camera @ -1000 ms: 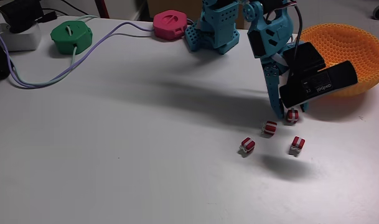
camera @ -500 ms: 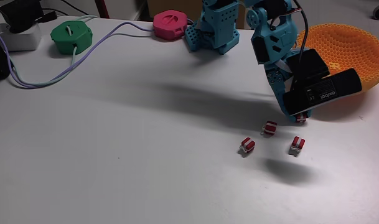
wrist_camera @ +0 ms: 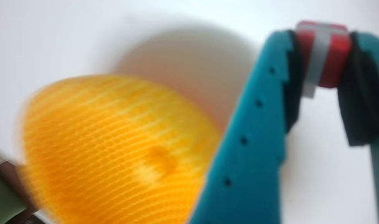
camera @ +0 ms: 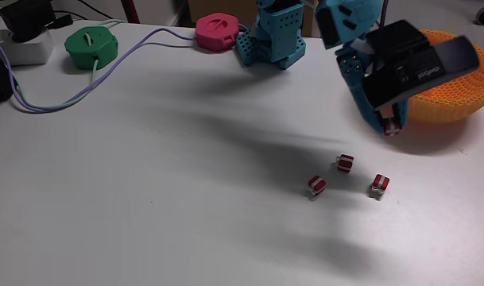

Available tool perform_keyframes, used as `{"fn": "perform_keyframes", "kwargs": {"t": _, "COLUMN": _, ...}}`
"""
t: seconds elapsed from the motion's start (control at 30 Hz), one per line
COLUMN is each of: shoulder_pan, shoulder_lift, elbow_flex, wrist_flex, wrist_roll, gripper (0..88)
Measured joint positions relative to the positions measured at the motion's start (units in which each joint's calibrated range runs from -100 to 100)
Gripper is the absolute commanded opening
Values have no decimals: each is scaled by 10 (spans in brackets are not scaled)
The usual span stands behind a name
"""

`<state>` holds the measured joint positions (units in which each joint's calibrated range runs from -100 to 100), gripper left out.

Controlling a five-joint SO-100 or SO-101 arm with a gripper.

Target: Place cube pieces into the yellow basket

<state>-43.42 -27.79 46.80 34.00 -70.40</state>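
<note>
My blue gripper (camera: 391, 129) hangs above the table just left of the yellow basket (camera: 464, 87), shut on a red-and-white striped cube piece (camera: 393, 130). The wrist view shows that cube (wrist_camera: 323, 53) pinched between the two fingers, with the basket's (wrist_camera: 114, 155) mesh wall blurred below and to the left. Three more striped cube pieces lie on the white table in the fixed view: one (camera: 345, 163), one (camera: 316, 186) and one (camera: 378, 185), all in front of the gripper and apart from it.
A green round casing (camera: 91, 45) and a pink one (camera: 219, 31) sit at the table's back with purple cables (camera: 106, 67) running left. The arm's blue base (camera: 272, 36) stands behind the gripper. A white power block (camera: 23, 49) lies at far left.
The gripper closed on the cube nearest the basket, lifted it off the table and swung up and right toward the basket. The other three cubes stayed put.
</note>
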Motion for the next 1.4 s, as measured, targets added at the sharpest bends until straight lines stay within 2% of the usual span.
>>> {"fn": "perform_keyframes", "kwargs": {"t": 0.17, "shoulder_pan": -72, "shoulder_lift": -73, "elbow_flex": -41, "wrist_flex": 151, "wrist_roll": -53, "gripper": 0}}
{"fn": "perform_keyframes", "kwargs": {"t": 0.43, "shoulder_pan": -261, "shoulder_lift": -118, "elbow_flex": -23, "wrist_flex": 209, "wrist_roll": -194, "gripper": 15}}
{"fn": "perform_keyframes", "kwargs": {"t": 0.47, "shoulder_pan": -276, "shoulder_lift": -122, "elbow_flex": -13, "wrist_flex": 206, "wrist_roll": -206, "gripper": 96}}
{"fn": "perform_keyframes", "kwargs": {"t": 0.53, "shoulder_pan": -277, "shoulder_lift": -128, "elbow_flex": 1, "wrist_flex": 197, "wrist_roll": -212, "gripper": 382}}
{"fn": "perform_keyframes", "kwargs": {"t": 0.57, "shoulder_pan": -272, "shoulder_lift": -131, "elbow_flex": 1, "wrist_flex": 194, "wrist_roll": -204, "gripper": 508}}
{"fn": "perform_keyframes", "kwargs": {"t": 0.6, "shoulder_pan": -269, "shoulder_lift": -132, "elbow_flex": 1, "wrist_flex": 189, "wrist_roll": -194, "gripper": 538}}
{"fn": "perform_keyframes", "kwargs": {"t": 0.67, "shoulder_pan": -268, "shoulder_lift": -132, "elbow_flex": 1, "wrist_flex": 172, "wrist_roll": -165, "gripper": 535}}
{"fn": "perform_keyframes", "kwargs": {"t": 0.8, "shoulder_pan": -248, "shoulder_lift": -132, "elbow_flex": 17, "wrist_flex": 149, "wrist_roll": -151, "gripper": 534}}
{"fn": "perform_keyframes", "kwargs": {"t": 0.93, "shoulder_pan": -241, "shoulder_lift": -132, "elbow_flex": 23, "wrist_flex": 152, "wrist_roll": -138, "gripper": 440}}
{"fn": "perform_keyframes", "kwargs": {"t": 1.03, "shoulder_pan": -148, "shoulder_lift": -136, "elbow_flex": 62, "wrist_flex": 126, "wrist_roll": -72, "gripper": 423}}
{"fn": "perform_keyframes", "kwargs": {"t": 1.17, "shoulder_pan": -19, "shoulder_lift": -123, "elbow_flex": 114, "wrist_flex": -4, "wrist_roll": 15, "gripper": 408}}
{"fn": "perform_keyframes", "kwargs": {"t": 1.4, "shoulder_pan": 50, "shoulder_lift": -33, "elbow_flex": 141, "wrist_flex": -141, "wrist_roll": 45, "gripper": 391}}
